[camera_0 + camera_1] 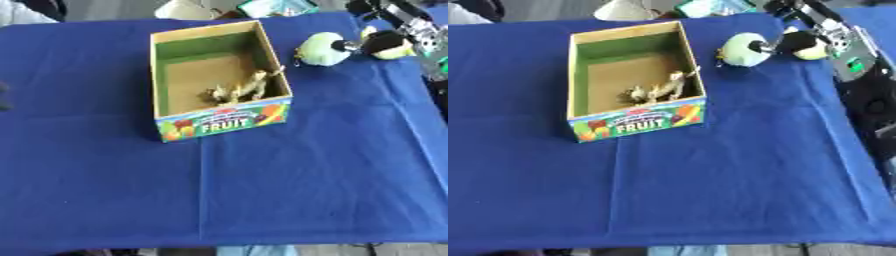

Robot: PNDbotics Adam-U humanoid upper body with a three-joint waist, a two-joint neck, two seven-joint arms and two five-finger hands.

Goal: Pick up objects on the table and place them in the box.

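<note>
The open cardboard fruit box (159, 75) stands at the back middle of the blue table, and a tan toy animal (241, 89) lies in its near right corner. To the box's right, a pale green round object (319, 49) rests on the cloth. My right hand (385, 41) comes in from the upper right corner. Its black fingers curl over a yellow object (395, 52), and one finger (347, 46) touches the green object's right side. A dark shape (3, 96) at the left edge may be my left hand.
The blue cloth (262, 190) covers the whole table, with its front edge near the bottom of the view. My right arm (859, 75) lies along the table's right side. Clutter sits beyond the far edge (271, 7).
</note>
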